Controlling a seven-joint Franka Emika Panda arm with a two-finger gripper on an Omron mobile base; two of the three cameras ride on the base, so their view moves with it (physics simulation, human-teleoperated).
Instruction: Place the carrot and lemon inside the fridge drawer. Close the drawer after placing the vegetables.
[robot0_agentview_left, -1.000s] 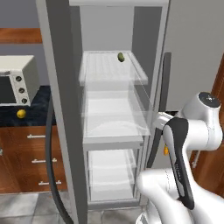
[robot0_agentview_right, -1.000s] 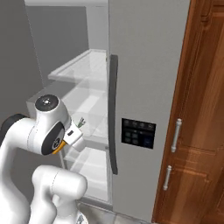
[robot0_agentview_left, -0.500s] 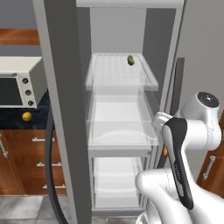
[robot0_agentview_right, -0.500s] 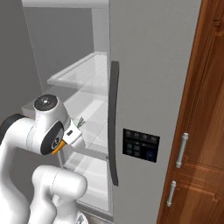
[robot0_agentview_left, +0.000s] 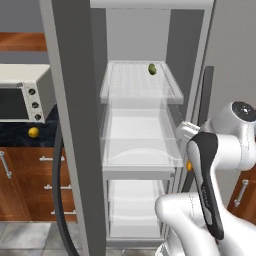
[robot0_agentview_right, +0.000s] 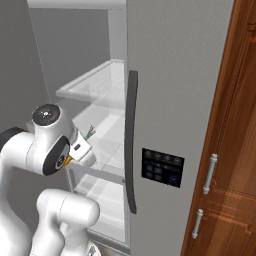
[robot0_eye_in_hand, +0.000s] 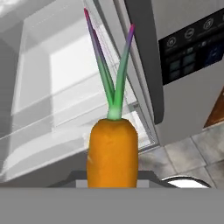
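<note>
Fridge interior: upper ribbed clear shelf carries one small olive-green fruit near its right rear corner. Below it, the fridge drawer stands pulled out (contents not discernible). Dark counter at left carries the toaster oven and the lemon.

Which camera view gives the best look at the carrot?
The hand view: the carrot stands large with its green top. The right base view shows its green top and orange tip beside the gripper; the left base view shows an orange speck behind the arm.
</note>
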